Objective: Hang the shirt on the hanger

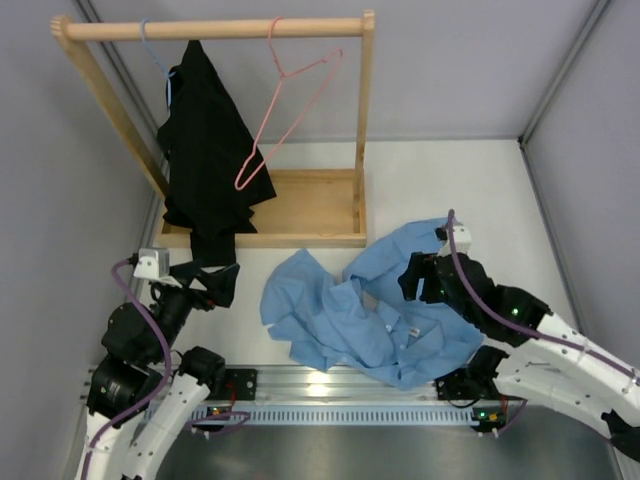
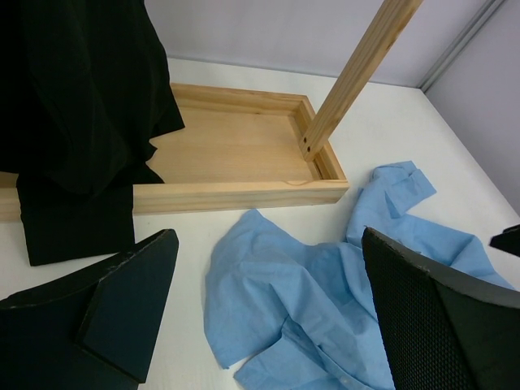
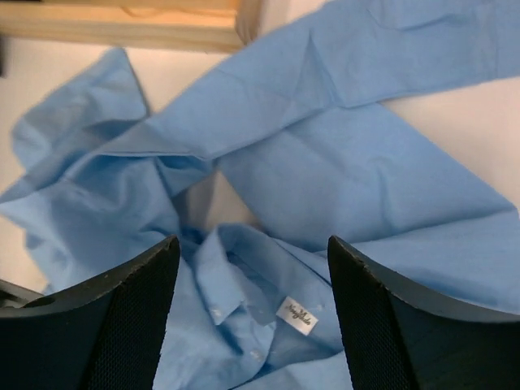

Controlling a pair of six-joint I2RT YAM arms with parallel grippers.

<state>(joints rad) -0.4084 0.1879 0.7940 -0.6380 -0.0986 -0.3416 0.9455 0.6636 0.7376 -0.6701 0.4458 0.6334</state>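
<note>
The light blue shirt (image 1: 365, 310) lies crumpled on the white table in front of the rack. The pink wire hanger (image 1: 285, 110) hangs tilted from the wooden rail. My left gripper (image 1: 222, 283) is open and empty, left of the shirt; in its wrist view (image 2: 268, 268) the shirt (image 2: 292, 301) lies below the open jaws. My right gripper (image 1: 420, 280) is open and hovers over the shirt's right part. In the right wrist view (image 3: 252, 260) the collar (image 3: 227, 276) and its white neck label (image 3: 297, 315) lie between the open fingers.
A wooden rack (image 1: 300, 205) with a tray base stands at the back. A black garment (image 1: 205, 150) on a thin blue hanger (image 1: 155, 55) hangs at its left, draping to the table. Grey walls close in both sides.
</note>
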